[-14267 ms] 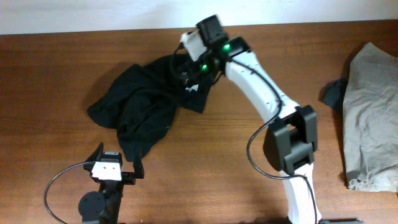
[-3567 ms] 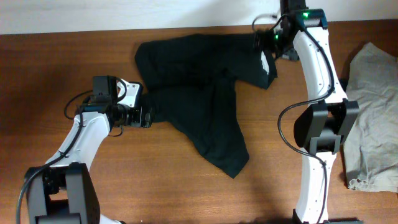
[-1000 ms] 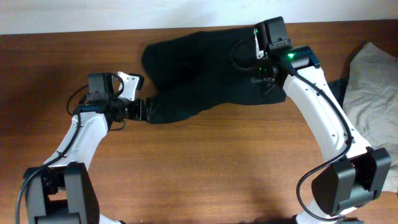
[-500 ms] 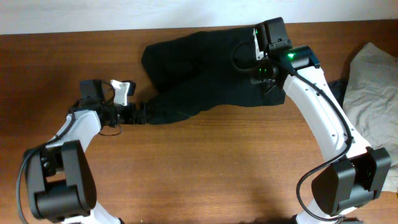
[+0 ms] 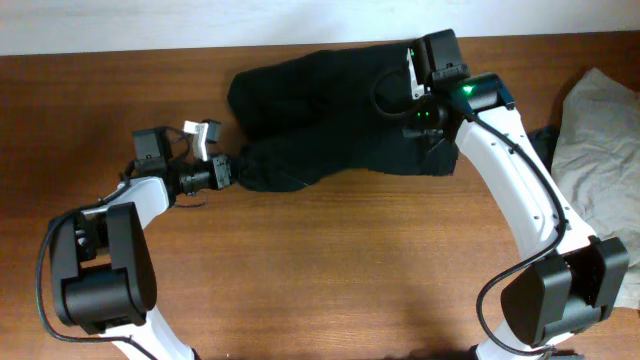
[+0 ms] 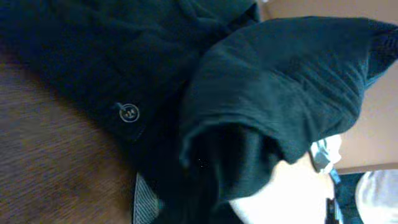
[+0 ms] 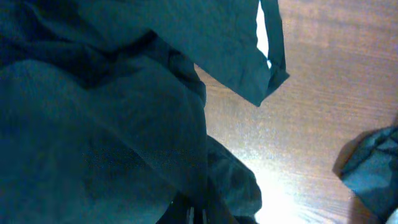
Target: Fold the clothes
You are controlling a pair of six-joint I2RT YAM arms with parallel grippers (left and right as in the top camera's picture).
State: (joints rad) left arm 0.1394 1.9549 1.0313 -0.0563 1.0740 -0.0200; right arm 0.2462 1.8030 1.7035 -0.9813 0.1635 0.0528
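Note:
The clothes [image 5: 335,110], a pair of black shorts, lie spread along the far side of the table. My left gripper [image 5: 233,173] is shut on their lower left corner. In the left wrist view black cloth [image 6: 273,93] bunches between the fingers, a ribbed pad [image 6: 145,200] shows on one side, and a small round button [image 6: 129,112] sits on the fabric. My right gripper [image 5: 428,128] is shut on the shorts' right part. In the right wrist view its fingers [image 7: 199,214] are closed together, buried in dark cloth [image 7: 99,124].
A grey garment [image 5: 598,190] lies at the table's right edge with a dark piece [image 5: 545,142] beside it, the latter also seen as a bluish fold [image 7: 373,168] in the right wrist view. The wall runs just behind the shorts.
My left gripper stood open beside the shorts' left corner and has now closed on it. The right arm and the rest of the shorts have moved.

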